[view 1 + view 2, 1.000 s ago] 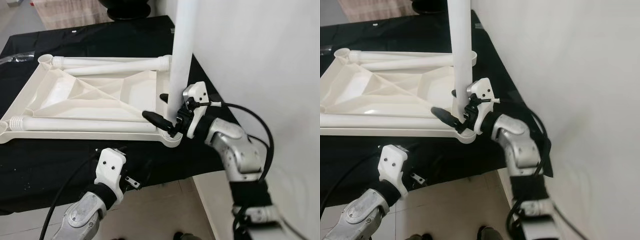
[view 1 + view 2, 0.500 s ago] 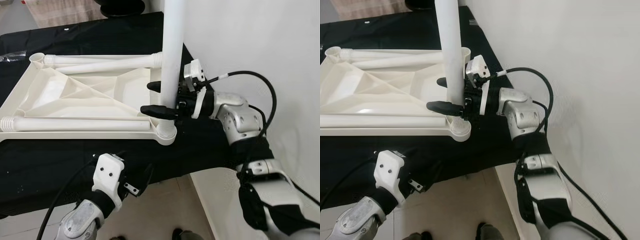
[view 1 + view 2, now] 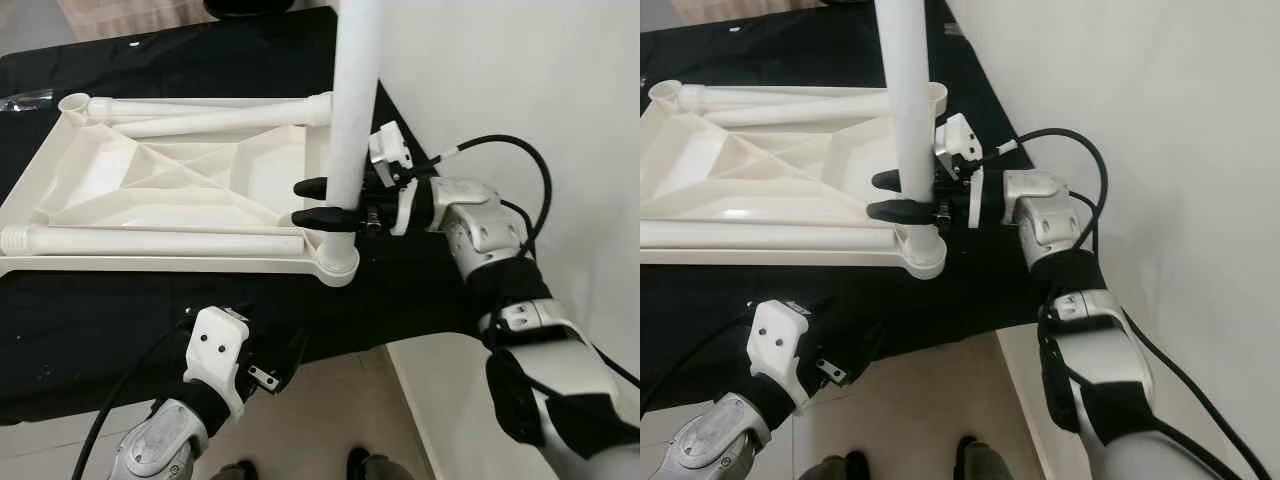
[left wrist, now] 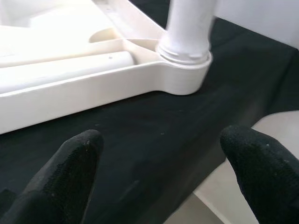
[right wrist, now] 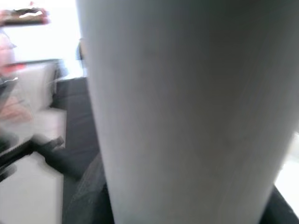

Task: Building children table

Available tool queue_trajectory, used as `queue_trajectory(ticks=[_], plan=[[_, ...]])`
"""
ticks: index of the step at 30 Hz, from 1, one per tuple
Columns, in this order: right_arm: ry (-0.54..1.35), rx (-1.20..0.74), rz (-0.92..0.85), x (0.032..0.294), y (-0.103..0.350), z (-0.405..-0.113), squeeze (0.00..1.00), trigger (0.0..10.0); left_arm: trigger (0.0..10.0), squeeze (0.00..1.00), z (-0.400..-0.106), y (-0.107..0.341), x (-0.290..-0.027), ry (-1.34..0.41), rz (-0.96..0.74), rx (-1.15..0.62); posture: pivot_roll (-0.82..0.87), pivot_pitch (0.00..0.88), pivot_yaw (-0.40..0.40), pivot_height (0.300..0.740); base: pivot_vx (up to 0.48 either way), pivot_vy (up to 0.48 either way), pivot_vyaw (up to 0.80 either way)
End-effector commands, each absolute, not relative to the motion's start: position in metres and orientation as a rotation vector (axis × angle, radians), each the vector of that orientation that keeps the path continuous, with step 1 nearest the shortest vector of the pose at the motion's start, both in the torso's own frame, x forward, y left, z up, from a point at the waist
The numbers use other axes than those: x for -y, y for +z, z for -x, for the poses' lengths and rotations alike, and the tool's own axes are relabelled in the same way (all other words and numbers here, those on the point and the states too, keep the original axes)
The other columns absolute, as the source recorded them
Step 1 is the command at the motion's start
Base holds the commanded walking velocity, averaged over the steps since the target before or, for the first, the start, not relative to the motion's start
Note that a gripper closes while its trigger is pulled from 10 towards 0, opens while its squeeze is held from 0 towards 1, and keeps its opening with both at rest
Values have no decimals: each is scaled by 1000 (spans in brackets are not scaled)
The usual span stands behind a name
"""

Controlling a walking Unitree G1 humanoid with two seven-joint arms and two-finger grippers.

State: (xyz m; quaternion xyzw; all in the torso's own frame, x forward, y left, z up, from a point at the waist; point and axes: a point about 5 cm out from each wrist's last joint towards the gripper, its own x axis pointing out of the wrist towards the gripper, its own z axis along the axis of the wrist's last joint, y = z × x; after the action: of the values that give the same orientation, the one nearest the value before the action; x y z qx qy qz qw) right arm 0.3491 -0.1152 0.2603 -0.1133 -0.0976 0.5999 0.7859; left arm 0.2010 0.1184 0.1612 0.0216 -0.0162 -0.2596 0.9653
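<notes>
my right gripper [image 3: 322, 202] has its jaws clamped on the upright table leg [image 3: 352, 120], its long axis vertical in the upturned tabletop's [image 3: 180, 190] near-right corner socket [image 3: 337, 266]; left gripper [image 4: 159, 163], jaws apart, hangs nearer me.

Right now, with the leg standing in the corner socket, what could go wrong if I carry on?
1. The right gripper clasps the leg low, near the socket; the long part above could tip if released before it is seated.
2. The tabletop lies with that corner near the edge of the black surface; pushing or twisting may slide it off.
3. The left gripper hangs open below, steadying nothing.
</notes>
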Motion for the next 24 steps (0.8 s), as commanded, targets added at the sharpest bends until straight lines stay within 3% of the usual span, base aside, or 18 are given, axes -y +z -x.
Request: queue_trajectory(ticks=[1,2,3,4,5,6,7,12,13,15,16,17,18,19,23,24], plan=[[1077,127,213,113,242,-343,0,0,10000,0,-201,155,-119,-532,-34,3,48,249,-29,740,0,0,0],[1077,127,213,113,242,-343,0,0,10000,0,-201,155,-119,-532,-34,3,48,249,-29,740,0,0,0],[880,94,196,112,231,-340,0,0,10000,0,-202,155,-119,-531,-32,4,37,247,-29,740,0,0,0],[554,59,131,112,216,-330,0,0,10000,0,-204,155,-121,-528,-30,5,15,247,-17,740,0,0,0],[554,59,131,112,216,-330,0,0,10000,0,-204,155,-121,-528,-30,5,15,247,-17,740,0,0,0],[309,21,86,119,206,-320,0,0,10000,0,-205,155,-122,-526,-30,5,11,247,-14,740,0,0,0],[236,3,83,112,196,-304,0,0,10000,0,-208,155,-122,-525,-29,7,5,241,-3,740,0,0,0],[382,25,76,78,189,-301,0,0,10000,0,-216,153,-122,-533,-38,10,4,190,12,740,0,0,0],[397,37,58,74,193,-309,0,1137,10000,0,-220,152,-122,-534,-40,9,5,171,8,740,0,0,0],[395,42,45,72,196,-312,0,1137,10000,0,-222,151,-122,-535,-41,8,5,171,8,740,0,0,0],[407,48,43,71,199,-316,0,10000,10000,0,-224,150,-121,-536,-43,7,9,160,-1,740,0,0,0],[419,50,36,71,201,-317,0,10000,10000,0,-225,150,-121,-535,-44,8,10,153,-5,740,0,0,0],[446,41,24,70,204,-317,843,10000,10000,0,-226,150,-121,-528,-45,11,10,153,-5,740,0,0,0],[499,35,13,69,206,-316,1000,10000,10000,0,-226,149,-121,-519,-46,13,14,148,-12,740,0,0,0],[585,36,-4,67,212,-312,1000,10000,10000,0,-227,149,-121,-506,-44,17,21,145,-22,740,0,0,0],[691,72,-6,69,220,-313,1000,10000,10000,0,-226,149,-120,-503,-43,18,23,148,-26,740,0,0,0]])
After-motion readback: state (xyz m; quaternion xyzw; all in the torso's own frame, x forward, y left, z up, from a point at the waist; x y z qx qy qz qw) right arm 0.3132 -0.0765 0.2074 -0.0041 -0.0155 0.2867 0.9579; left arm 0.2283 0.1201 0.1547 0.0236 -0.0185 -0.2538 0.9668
